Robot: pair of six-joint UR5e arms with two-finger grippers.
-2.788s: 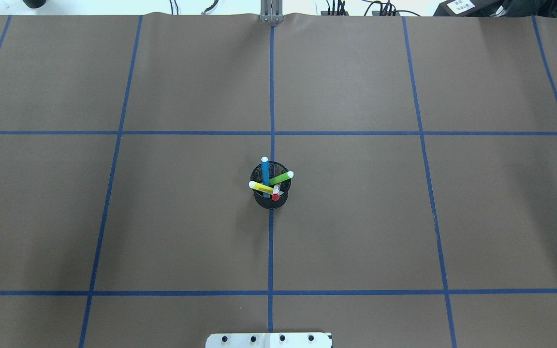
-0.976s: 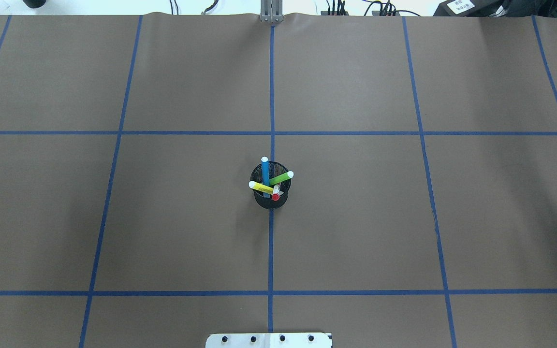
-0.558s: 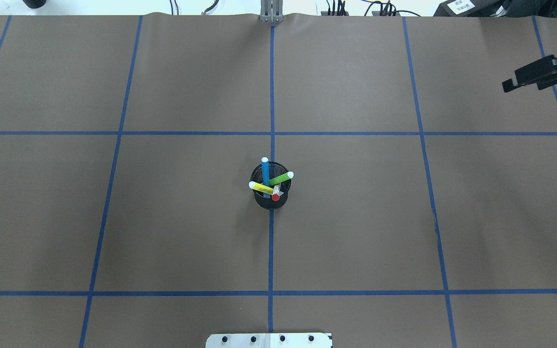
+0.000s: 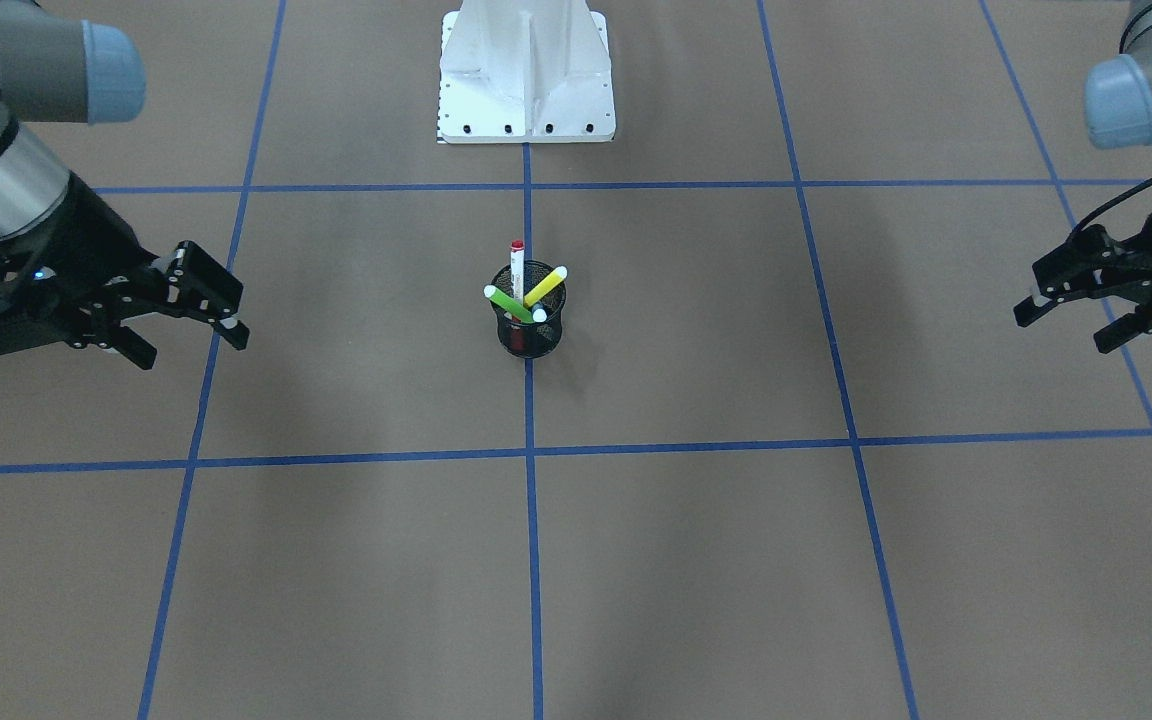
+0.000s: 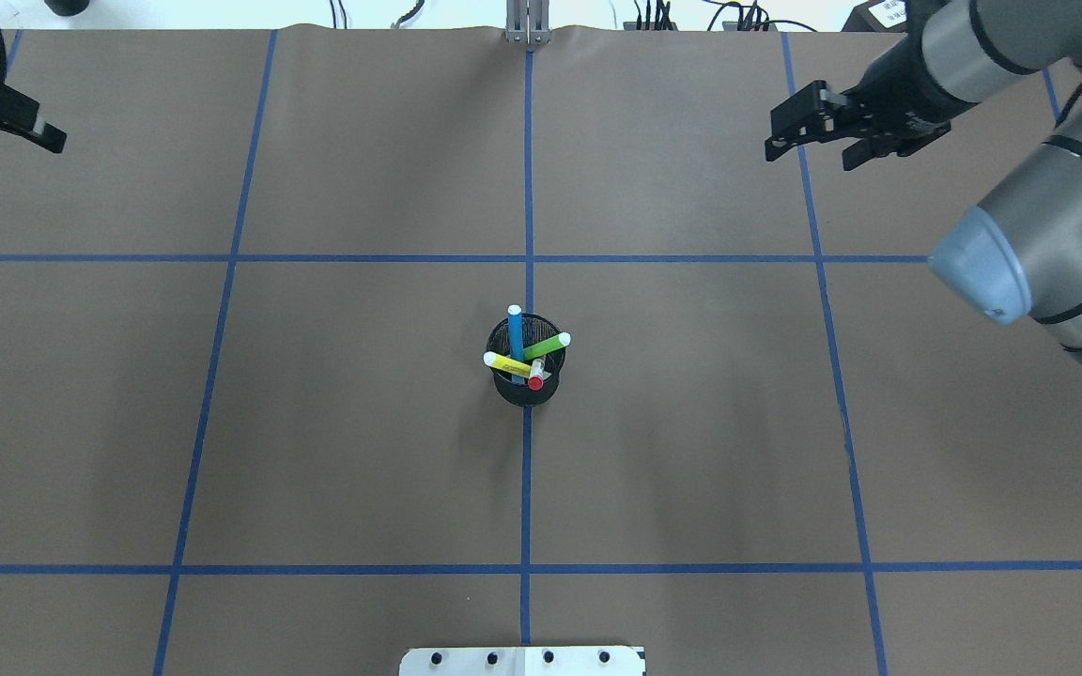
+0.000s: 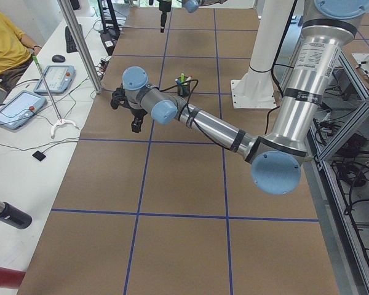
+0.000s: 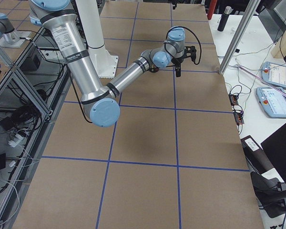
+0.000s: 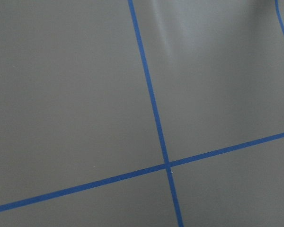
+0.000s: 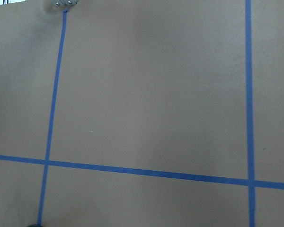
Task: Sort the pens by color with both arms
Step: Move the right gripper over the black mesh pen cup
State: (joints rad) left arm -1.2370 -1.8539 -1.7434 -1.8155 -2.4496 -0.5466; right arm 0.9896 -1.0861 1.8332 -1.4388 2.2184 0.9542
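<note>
The left claw [image 5: 20, 141] hangs over the far left corner of the brown tabletop [image 5: 363, 422]. Its jaws are spread wide and it holds nothing. Its wrist camera shows only brown paper and three lines of blue tape [image 8: 168, 164], two of them crossing.

At the middle of the tabletop a black mesh cup [image 5: 524, 392] stands upright on the centre tape line, well apart from both claws. All four pens are in it, their tops fanned out above the rim:
- The yellow pen [image 5: 506, 364] leans left. It has dark print along its barrel, too small to read.
- The blue pen [image 5: 516, 333] leans toward the far edge, white tip up.
- The red-capped pen [image 5: 535, 376] leans toward the robot. The front view shows marks on its white barrel [image 4: 517, 270], also too small to read.
- The green pen [image 5: 546, 347] leans to the far right, white tip up.

The pens cross one another inside the cup.

The white base [image 5: 522, 660] sits at the near edge on the same centre line.

The right claw [image 5: 809, 157] hangs over the far right part of the tabletop, above a blue tape line. Its jaws are also wide apart with nothing between them. Its wrist camera shows paper and tape, a metal bracket at the far edge and a bit of the black cup.

Beyond the far edge, at the right, a black box carries a white label [image 5: 884, 11] with print that cannot be read.
</note>
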